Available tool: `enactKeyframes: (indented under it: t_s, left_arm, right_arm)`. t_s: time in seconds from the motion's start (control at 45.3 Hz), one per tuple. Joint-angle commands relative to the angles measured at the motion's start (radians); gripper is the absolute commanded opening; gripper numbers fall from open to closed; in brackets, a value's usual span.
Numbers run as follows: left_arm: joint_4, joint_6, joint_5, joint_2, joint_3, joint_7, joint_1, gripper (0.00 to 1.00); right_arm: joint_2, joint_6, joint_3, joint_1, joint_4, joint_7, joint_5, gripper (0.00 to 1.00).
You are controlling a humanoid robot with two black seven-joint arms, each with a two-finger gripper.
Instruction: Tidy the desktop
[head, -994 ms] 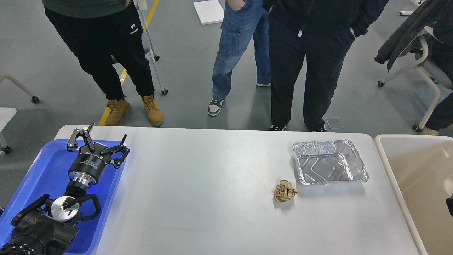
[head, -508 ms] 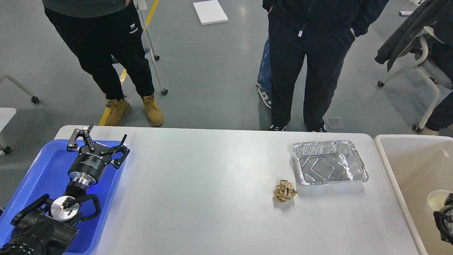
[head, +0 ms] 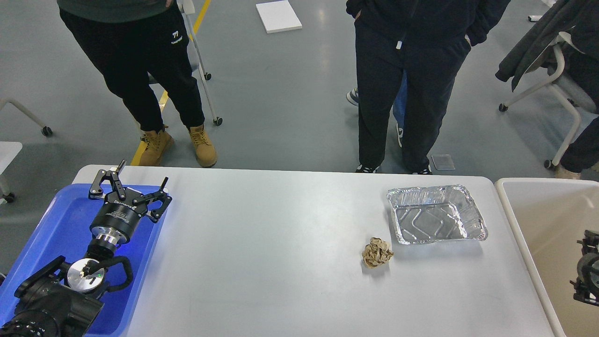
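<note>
1. Since the earlier frame, the right edge changed: the right gripper (head: pixel 586 274) showed more fully at the lower right, over the beige plastic bin (head: pixel 519 206), and the pale cup-like shape seen beside it half a second before was gone from view. The left side stayed as it was.
2. At the lower left, the left gripper (head: pixel 129 191) hung over the blue plastic tray (head: pixel 42 234), its two black fingers spread apart and holding nothing.
3. Across the middle lay the desktop (head: pixel 262 243), the wide white-grey tabletop with rounded corners, bare over its left and centre.
4. Right of centre sat a crumpled ball of brown paper (head: pixel 376 252), and just beyond it, near but apart, an empty rectangular silver foil tray (head: pixel 436 214).
5. At the right edge the right gripper was cut off and dark; whether its fingers were apart or together I cannot tell.
6. Judged from this, the paper ball probably came next. It would be best taken from straight above with wide fingers, closed gently so it does not squirt sideways, and kept clear of the light foil tray.
</note>
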Motion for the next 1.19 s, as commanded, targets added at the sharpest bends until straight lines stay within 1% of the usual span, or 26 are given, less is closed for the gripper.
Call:
enactKeyframes:
  t_s: [0.0, 0.11, 0.177, 0.221, 0.331, 0.464, 0.486, 0.552, 0.663, 0.817, 0.906, 1.06, 1.171]
  left_arm:
    - [0.000, 0.000, -0.001, 0.000, 0.000, 0.000, 0.000, 1.00]
    - [0.000, 0.000, -0.001, 0.000, -0.001, 0.000, 0.001, 1.00]
    - [0.000, 0.000, -0.001, 0.000, -0.001, 0.000, 0.001, 1.00]
    - [0.000, 0.000, -0.001, 0.000, -0.001, 0.000, 0.001, 1.00]
    - [0.000, 0.000, -0.001, 0.000, -0.001, 0.000, 0.001, 1.00]
    - [0.000, 0.000, -0.001, 0.000, 0.000, 0.000, 0.000, 1.00]
    - [0.000, 0.000, -0.001, 0.000, 0.000, 0.000, 0.000, 1.00]
    - [0.000, 0.000, 0.000, 0.000, 0.000, 0.000, 0.000, 1.00]
    - [0.000, 0.000, 0.000, 0.000, 0.000, 0.000, 0.000, 1.00]
    - [0.000, 0.000, 0.002, 0.000, 0.000, 0.002, 0.000, 1.00]
    - [0.000, 0.000, 0.002, 0.000, 0.000, 0.002, 0.000, 1.00]
    - [0.000, 0.000, 0.002, 0.000, 0.000, 0.002, 0.000, 1.00]
    - [0.000, 0.000, 0.002, 0.000, 0.000, 0.002, 0.000, 1.00]
  right_arm:
    - [-0.126, 0.224, 0.015, 0.157, 0.002, -0.001, 0.001, 1.00]
    - [-0.179, 0.299, 0.017, 0.228, 0.042, -0.001, 0.003, 1.00]
    - [-0.226, 0.322, 0.008, 0.255, 0.123, -0.001, 0.003, 1.00]
    - [-0.270, 0.333, 0.005, 0.269, 0.204, -0.001, 0.000, 1.00]
    - [-0.436, 0.340, 0.001, 0.309, 0.497, -0.001, -0.035, 1.00]
    - [-0.625, 0.337, 0.006, 0.409, 0.854, 0.001, -0.233, 1.00]
    - [-0.668, 0.337, 0.006, 0.439, 0.943, 0.001, -0.299, 1.00]
    - [-0.718, 0.337, 0.005, 0.476, 1.042, -0.001, -0.382, 1.00]
    - [-0.763, 0.344, 0.000, 0.530, 1.136, -0.001, -0.502, 1.00]
    - [-0.765, 0.356, -0.069, 0.596, 1.218, -0.001, -0.719, 1.00]
    - [-0.765, 0.389, -0.124, 0.637, 1.272, 0.001, -0.819, 1.00]
    - [-0.757, 0.465, -0.204, 0.722, 1.323, -0.001, -0.925, 1.00]
    - [-0.717, 0.503, -0.328, 0.841, 1.324, -0.001, -0.942, 1.00]
